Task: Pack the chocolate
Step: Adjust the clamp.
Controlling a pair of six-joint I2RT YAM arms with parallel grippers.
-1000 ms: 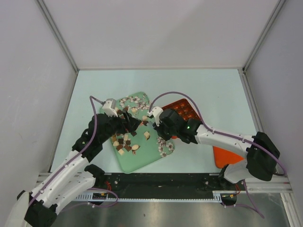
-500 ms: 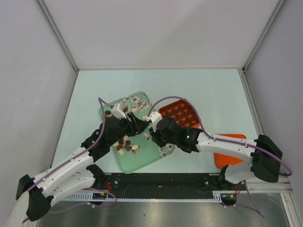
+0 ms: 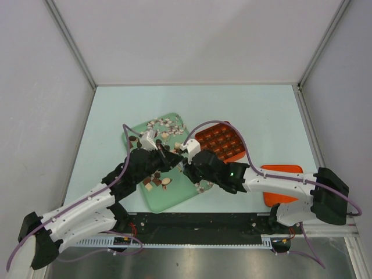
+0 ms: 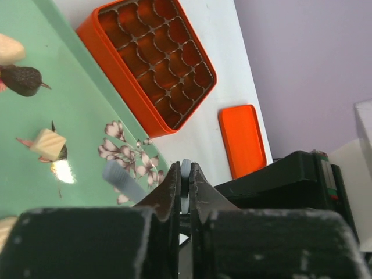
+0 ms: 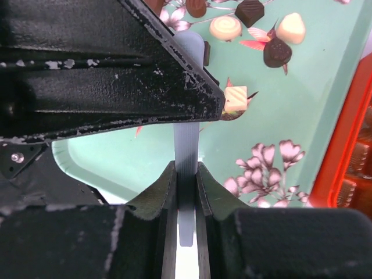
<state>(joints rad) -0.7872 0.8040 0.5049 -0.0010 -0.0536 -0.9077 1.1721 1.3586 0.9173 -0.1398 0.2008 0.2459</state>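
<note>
Left hand (image 4: 185,170) and right hand (image 5: 186,170): both pinching a thin pale-blue strip (image 5: 187,142) above the green floral tray (image 3: 177,195). Chocolate pieces (image 3: 156,179) lie scattered on the tray. Orange cell box (image 3: 221,141) sits just right of it.

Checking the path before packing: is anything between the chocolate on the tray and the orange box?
Nothing lies between chocolate and orange box, which is uncovered. Only the left hand and right hand meet above the tray's edge there, both shut on a pale blue strip.
</note>
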